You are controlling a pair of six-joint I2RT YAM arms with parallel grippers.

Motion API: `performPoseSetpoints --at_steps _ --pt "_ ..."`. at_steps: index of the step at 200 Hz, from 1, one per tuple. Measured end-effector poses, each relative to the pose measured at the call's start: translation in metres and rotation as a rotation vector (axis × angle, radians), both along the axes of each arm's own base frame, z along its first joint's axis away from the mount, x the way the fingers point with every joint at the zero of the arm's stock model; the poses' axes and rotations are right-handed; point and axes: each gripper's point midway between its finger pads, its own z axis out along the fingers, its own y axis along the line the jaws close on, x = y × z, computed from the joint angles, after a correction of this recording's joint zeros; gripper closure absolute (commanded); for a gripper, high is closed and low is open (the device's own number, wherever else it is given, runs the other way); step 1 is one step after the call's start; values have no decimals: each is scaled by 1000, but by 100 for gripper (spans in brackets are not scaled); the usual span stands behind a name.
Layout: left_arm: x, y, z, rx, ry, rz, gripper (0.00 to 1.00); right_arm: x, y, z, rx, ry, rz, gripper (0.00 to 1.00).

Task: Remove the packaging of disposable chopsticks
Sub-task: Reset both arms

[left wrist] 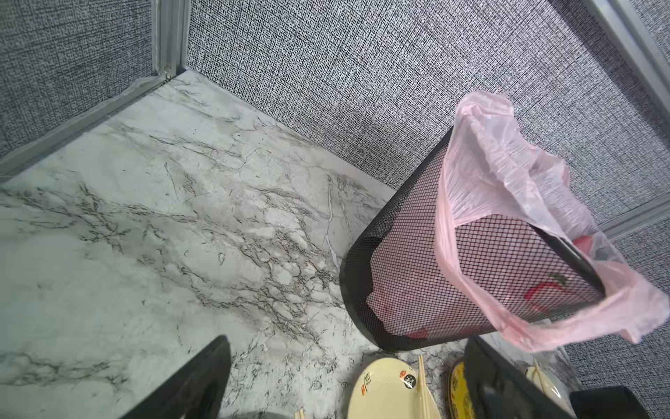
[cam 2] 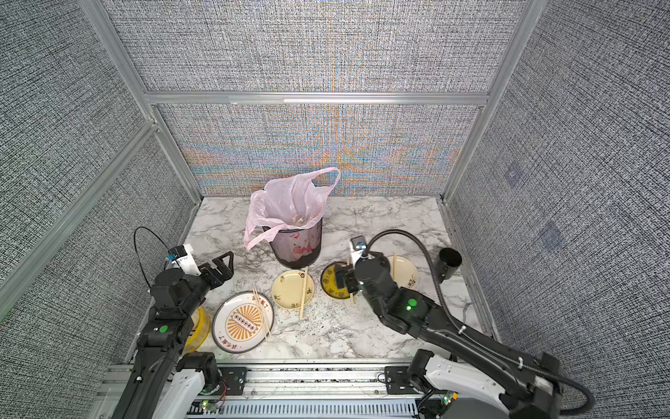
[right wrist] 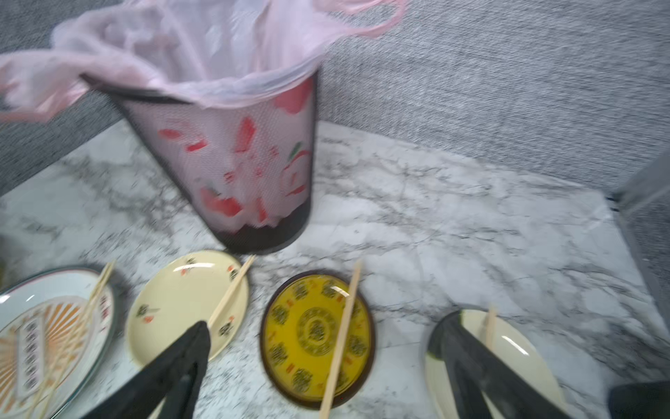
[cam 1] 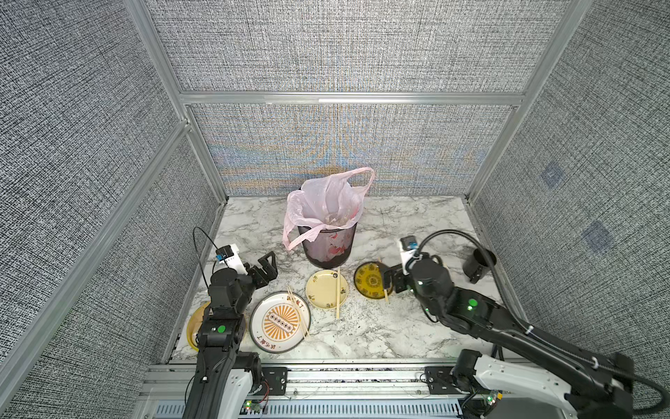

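Observation:
Bare disposable chopsticks lie across several plates: one pair (cam 1: 338, 292) on the cream plate (cam 1: 319, 290), one pair (cam 1: 299, 313) on the large sunburst plate (cam 1: 253, 319), and one pair (right wrist: 342, 337) on the yellow patterned plate (right wrist: 290, 326). Another pair (right wrist: 489, 326) rests on a cream plate (cam 2: 408, 272) at the right. Packaging shows only as red-printed scraps (right wrist: 221, 205) through the mesh bin (cam 1: 328, 250). My left gripper (cam 1: 270, 270) (left wrist: 348, 339) hangs open and empty, left of the bin. My right gripper (cam 1: 389, 281) (right wrist: 326, 323) is open and empty above the yellow patterned plate.
A pink plastic bag (cam 1: 326, 199) lines the bin and drapes over its rim. A black cup (cam 1: 478, 265) stands at the right edge. Under my left arm lies a yellow plate (cam 1: 194, 323). Grey walls enclose the marble table (cam 1: 398, 326) on three sides.

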Motion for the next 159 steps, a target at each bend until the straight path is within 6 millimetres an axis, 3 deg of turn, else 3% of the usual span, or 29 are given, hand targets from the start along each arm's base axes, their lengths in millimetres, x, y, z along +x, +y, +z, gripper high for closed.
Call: performPoseSetpoints --at_steps 33,49,83,110,123,146,159 --pt "21 11 -15 108 14 37 0 34 -82 -2 39 -17 -233 2" --pt "33 20 -22 164 42 72 0 60 -109 -21 42 40 -318 2" --pt "54 45 -39 296 75 185 0 99 -136 -79 -63 142 -362 3" --pt "63 65 -65 415 138 256 0 97 -155 -126 -162 155 -376 3" --pt "68 68 -72 438 142 272 0 96 -162 -131 -158 141 -394 3" --pt "77 73 -90 477 174 283 0 105 -165 -113 -132 64 -408 3" --pt "80 74 -96 501 193 285 0 107 -168 -113 -135 49 -414 5"
